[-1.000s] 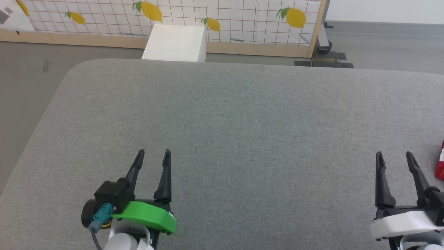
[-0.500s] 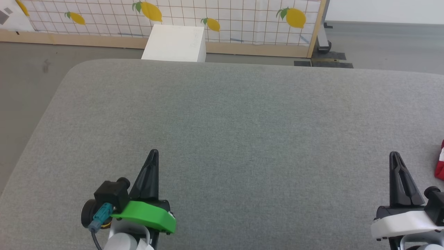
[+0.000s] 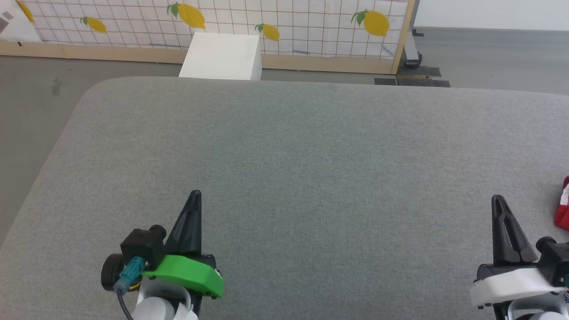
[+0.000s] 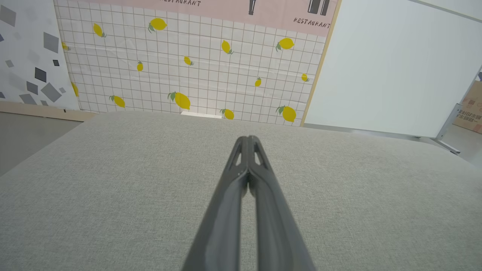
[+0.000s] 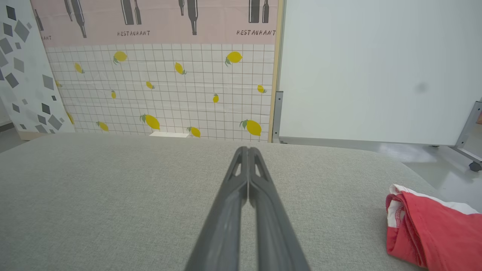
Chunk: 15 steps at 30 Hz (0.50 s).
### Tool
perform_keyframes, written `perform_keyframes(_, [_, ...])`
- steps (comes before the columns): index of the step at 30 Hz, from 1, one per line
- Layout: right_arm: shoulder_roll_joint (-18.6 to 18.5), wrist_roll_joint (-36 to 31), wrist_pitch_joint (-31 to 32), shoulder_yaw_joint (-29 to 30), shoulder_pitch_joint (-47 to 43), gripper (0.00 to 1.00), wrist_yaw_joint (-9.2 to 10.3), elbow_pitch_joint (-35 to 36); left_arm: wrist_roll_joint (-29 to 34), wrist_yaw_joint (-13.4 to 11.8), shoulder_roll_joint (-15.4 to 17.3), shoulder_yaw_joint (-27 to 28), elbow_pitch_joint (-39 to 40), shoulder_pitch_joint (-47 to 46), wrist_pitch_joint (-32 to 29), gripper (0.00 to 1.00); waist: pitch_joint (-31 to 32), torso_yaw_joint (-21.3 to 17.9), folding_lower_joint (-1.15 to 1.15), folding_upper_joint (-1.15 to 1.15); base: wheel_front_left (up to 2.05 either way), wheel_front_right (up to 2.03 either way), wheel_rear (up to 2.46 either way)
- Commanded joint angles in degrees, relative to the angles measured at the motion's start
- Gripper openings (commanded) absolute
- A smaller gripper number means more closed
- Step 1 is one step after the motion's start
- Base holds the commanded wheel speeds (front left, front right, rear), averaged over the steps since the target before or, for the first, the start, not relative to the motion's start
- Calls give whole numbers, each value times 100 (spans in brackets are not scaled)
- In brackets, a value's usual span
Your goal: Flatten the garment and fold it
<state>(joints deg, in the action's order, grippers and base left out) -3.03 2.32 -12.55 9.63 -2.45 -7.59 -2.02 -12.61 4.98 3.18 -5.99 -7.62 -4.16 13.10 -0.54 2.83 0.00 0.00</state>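
Jaws together: two grippers, one garment

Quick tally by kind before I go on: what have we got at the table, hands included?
garment: 1
hands, both shut: 2 (left hand, right hand)
box: 1
table: 1
Total: 5

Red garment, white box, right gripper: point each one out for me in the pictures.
garment (image 5: pixel 433 229): right wrist view, on the red fabric at the lower right.
white box (image 3: pixel 221 55): head view, middle of its visible white face.
right gripper (image 3: pixel 497 201): head view, at the tips of its shut fingers.
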Motion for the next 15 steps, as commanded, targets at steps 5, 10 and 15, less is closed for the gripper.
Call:
perform_keyframes(5, [2, -37, 79, -69, 39, 0, 2, 29, 99, -46, -5, 54, 64, 69, -86, 0, 3, -14, 0, 0, 0, 0, 0])
perform_keyframes(10, [3, -46, 133, -110, 48, 0, 2, 37, 152, -67, -6, 79, 96, 85, -142, 0, 5, -26, 0, 0, 0, 0, 0])
perform_keyframes(15, [4, -56, 190, -153, 58, 0, 2, 45, 208, -89, -7, 105, 129, 102, -201, 0, 8, -39, 0, 0, 0, 0, 0])
